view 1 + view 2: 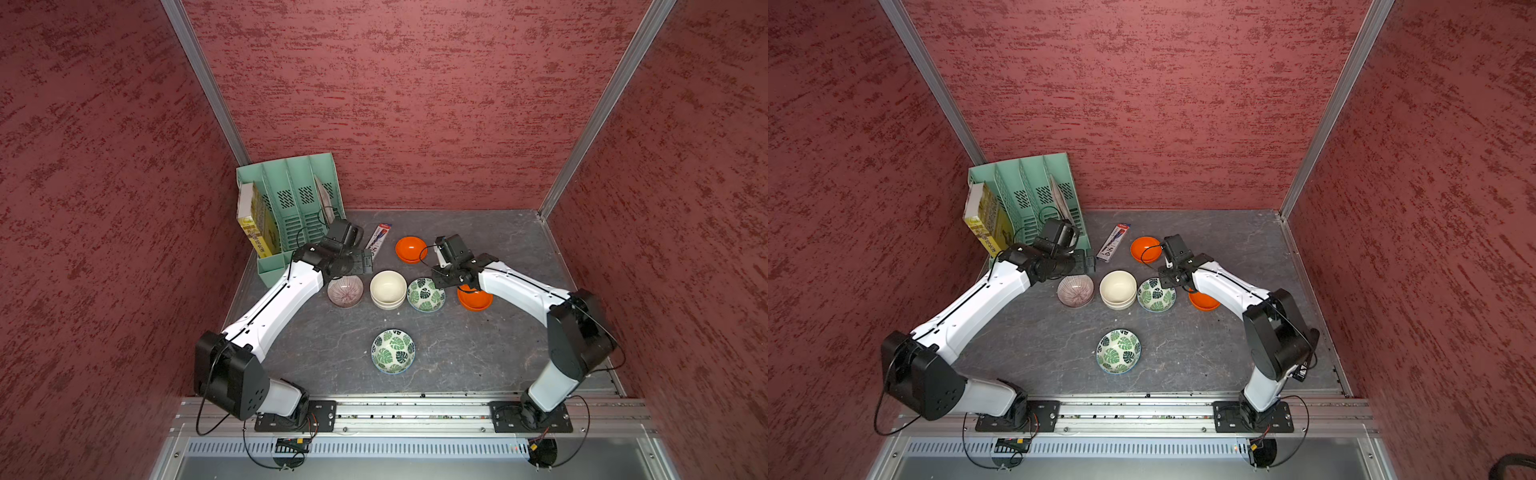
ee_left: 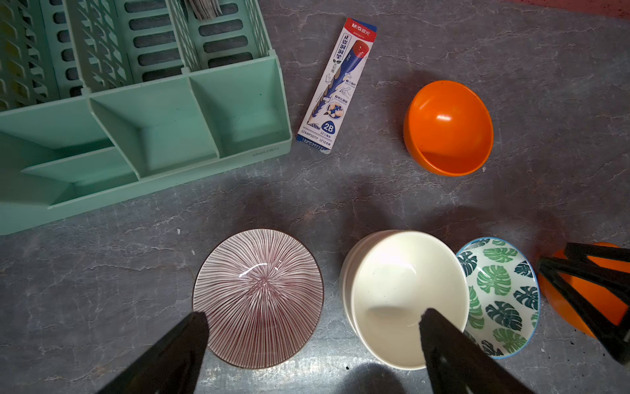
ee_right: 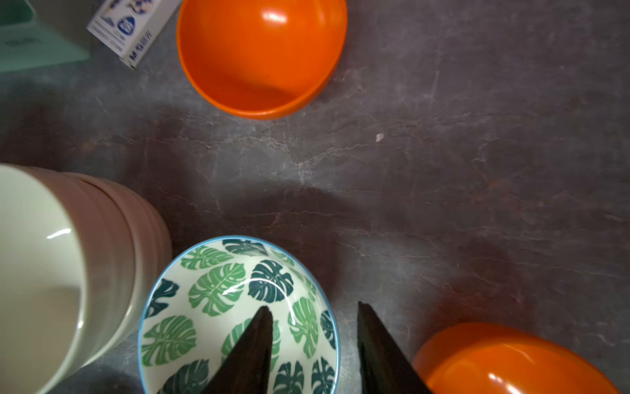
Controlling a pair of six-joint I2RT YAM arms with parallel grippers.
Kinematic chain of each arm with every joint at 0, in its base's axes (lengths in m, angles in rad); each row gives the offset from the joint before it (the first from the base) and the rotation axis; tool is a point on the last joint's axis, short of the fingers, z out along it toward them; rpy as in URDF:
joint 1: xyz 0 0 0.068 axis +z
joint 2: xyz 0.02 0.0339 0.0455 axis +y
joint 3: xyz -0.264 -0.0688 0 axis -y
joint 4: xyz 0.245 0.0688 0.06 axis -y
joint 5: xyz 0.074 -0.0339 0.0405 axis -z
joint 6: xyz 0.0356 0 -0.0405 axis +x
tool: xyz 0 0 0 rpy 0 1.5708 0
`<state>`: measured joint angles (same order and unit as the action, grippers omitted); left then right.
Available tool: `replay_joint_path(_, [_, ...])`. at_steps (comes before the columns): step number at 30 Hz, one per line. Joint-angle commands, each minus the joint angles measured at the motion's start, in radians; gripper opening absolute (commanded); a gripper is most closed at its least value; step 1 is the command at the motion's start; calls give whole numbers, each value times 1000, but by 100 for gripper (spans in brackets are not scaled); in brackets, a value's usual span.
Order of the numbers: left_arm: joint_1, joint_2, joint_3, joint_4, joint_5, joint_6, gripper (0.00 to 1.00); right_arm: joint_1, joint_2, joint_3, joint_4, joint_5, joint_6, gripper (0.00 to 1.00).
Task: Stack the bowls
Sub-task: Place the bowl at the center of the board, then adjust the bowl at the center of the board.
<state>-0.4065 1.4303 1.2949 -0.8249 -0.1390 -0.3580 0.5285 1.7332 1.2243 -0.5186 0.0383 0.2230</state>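
A: left gripper [image 2: 313, 314]?
B: Jaws wide, holding nothing, over striped bowl [image 1: 345, 291] and cream stack [image 1: 387, 289].
A: right gripper [image 3: 313, 306]?
B: Jaws half open, straddling leaf bowl [image 3: 218, 307] rim; orange bowl [image 3: 504, 361] just beside. Second leaf bowl [image 1: 392, 351] sits alone up front, second orange bowl [image 1: 410, 248] at back.

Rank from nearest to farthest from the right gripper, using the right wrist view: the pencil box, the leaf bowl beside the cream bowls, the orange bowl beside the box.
1. Leaf bowl: its rim lies between the jaws.
2. Orange bowl: farther out, ahead of the jaws.
3. Pencil box: farthest, by the green organizer.
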Motion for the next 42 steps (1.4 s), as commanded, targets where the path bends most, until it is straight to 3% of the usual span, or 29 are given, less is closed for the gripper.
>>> replay_joint_path(1, [11, -28, 7, -18, -18, 14, 100, 5, 26, 51, -7, -22, -41, 44])
replay_joint_path(13, [17, -31, 11, -25, -25, 14, 100, 3, 128, 89, -24, -21, -84, 43])
replay_joint_path(21, [27, -37, 2, -22, -25, 14, 100, -3, 147, 94, -18, -47, -95, 32])
replay_joint_path(28, [34, -41, -9, -16, -22, 15, 100, -12, 135, 72, -13, -48, -101, 20])
replay_joint_path(42, [38, -35, -17, -1, -11, 13, 100, -60, 53, -8, -34, -59, -115, 17])
